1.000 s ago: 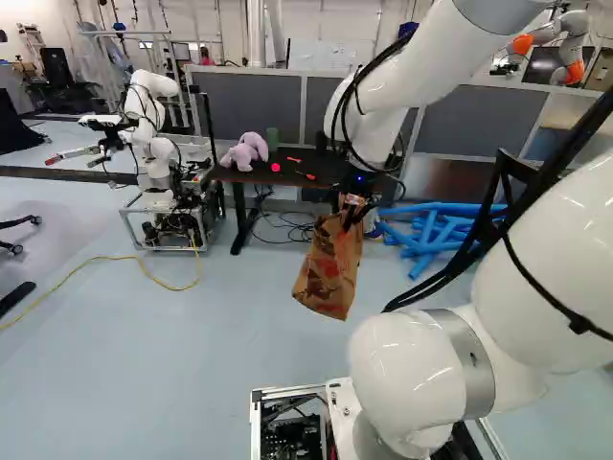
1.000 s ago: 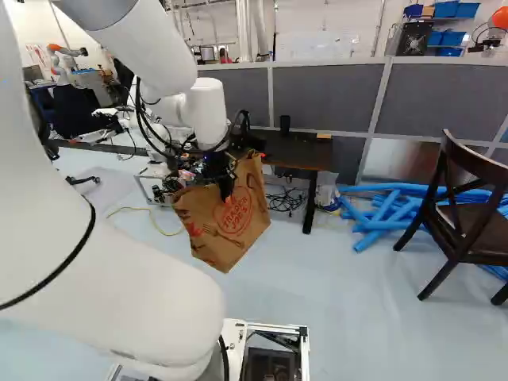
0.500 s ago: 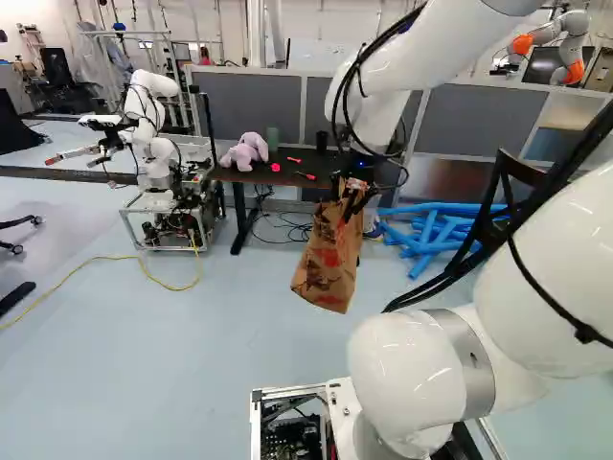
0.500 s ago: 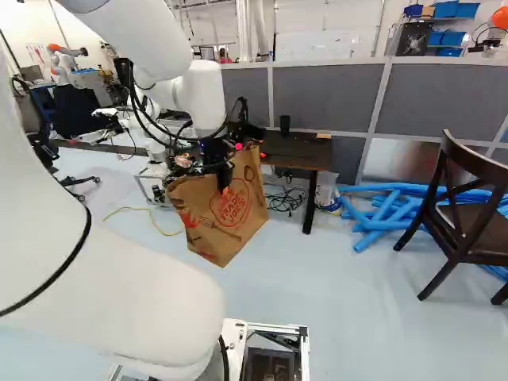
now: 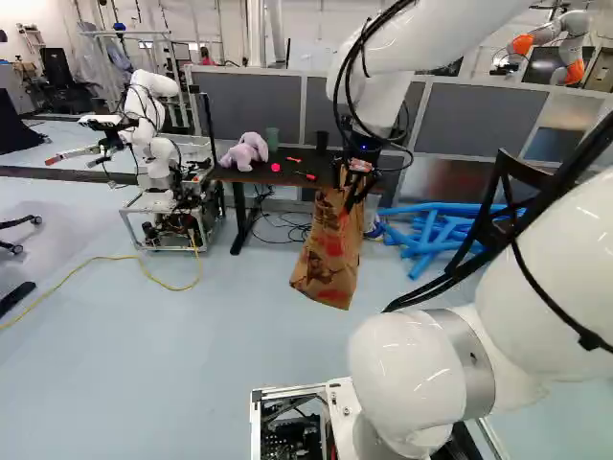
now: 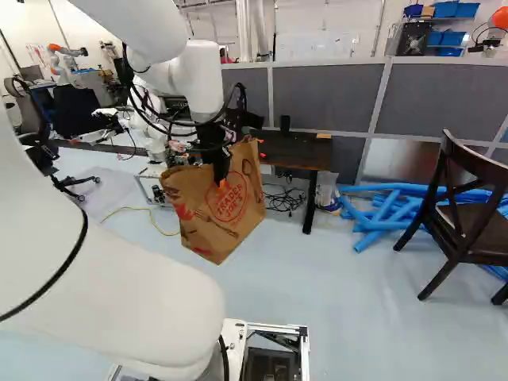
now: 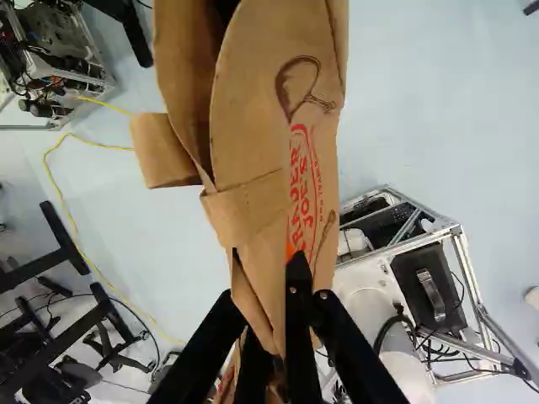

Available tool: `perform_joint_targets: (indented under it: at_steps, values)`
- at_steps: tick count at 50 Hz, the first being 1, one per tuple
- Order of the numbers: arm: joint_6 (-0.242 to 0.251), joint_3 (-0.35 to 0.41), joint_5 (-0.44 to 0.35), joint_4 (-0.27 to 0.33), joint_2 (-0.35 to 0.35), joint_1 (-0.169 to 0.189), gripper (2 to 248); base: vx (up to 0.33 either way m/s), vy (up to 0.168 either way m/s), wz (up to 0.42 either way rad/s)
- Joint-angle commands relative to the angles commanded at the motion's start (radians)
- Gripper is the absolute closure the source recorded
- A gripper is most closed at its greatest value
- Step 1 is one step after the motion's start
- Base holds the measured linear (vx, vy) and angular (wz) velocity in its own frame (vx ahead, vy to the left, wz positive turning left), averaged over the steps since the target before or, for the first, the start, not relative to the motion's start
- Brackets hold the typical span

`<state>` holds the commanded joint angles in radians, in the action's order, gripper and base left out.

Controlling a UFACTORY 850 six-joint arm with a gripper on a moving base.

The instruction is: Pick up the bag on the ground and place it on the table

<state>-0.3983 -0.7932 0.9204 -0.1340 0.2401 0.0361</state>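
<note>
Held up by one edge, the brown paper bag (image 5: 329, 254) hangs tilted in the air above the floor, on the near side of the dark table (image 5: 222, 174). My gripper (image 5: 352, 196) is at the bag's upper part, its body at about tabletop height in the left base view. In the right base view the bag (image 6: 230, 208) shows its red print and overlaps the table's left part. Seen from the wrist, my gripper (image 7: 280, 290) is shut on the folded paper of the bag (image 7: 261, 160); one fingertip is partly hidden by it.
On the table are a pink plush toy (image 5: 244, 151), a green cup (image 5: 272, 139), a black cup (image 5: 322, 141) and a red ball (image 5: 275, 167). Another robot (image 5: 153, 144) stands left of it. Blue tubes (image 6: 385, 210) and a wooden chair (image 6: 460, 206) are at the right.
My arm has lifted the gripper and bag a little, and the bag has shifted slightly leftward in the right base view. The base has not moved.
</note>
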Motion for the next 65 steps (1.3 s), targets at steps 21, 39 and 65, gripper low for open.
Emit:
perform_joint_targets:
  at_steps: [21,39,65]
  values:
    - [0.000,-0.061,0.059,0.023,0.011,0.011,227,0.000,0.000,0.000]
    - [0.000,-0.117,0.118,0.043,0.015,0.021,227,0.000,0.000,0.000]
    - [0.000,-0.201,0.209,0.066,0.012,0.030,227,0.000,0.000,0.000]
